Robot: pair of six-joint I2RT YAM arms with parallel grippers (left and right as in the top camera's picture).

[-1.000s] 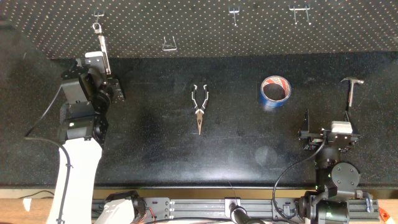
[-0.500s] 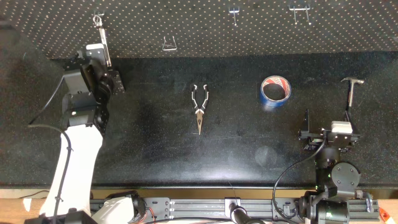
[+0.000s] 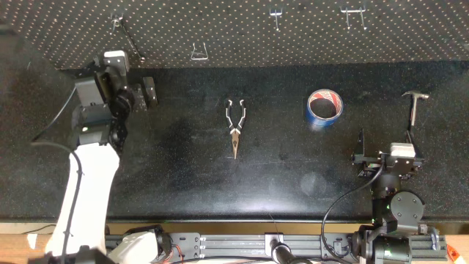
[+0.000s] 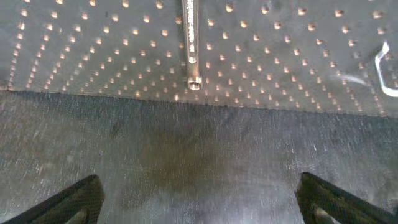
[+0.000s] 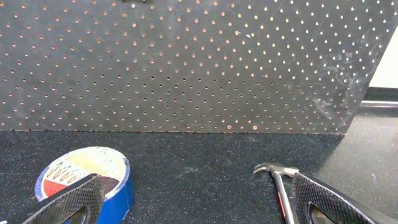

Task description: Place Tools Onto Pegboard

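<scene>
My left fingers (image 3: 149, 91) are released, spread wide with nothing between them, well above the counter (image 3: 183, 169) at the foot of the pegboard (image 3: 220, 29). The wrench (image 4: 191, 43) hangs down from the board straight ahead of them, ring end just above the board's bottom edge and touching nothing of mine. Reads as hung and let go, so I'd count that tool done. My right fingers (image 3: 360, 147) are also released and empty, parked near the counter's front right. They face the blue tape roll (image 5: 84, 177) and the hammer (image 5: 281, 183), which lie on the counter well apart from each other, so that arm is probably staged for one of them. Pliers (image 3: 234, 126) lie flat mid-counter, nose toward the arms, between both reaches. Bare hooks (image 3: 199, 51) wait higher up the board. By my count three things remain.
</scene>
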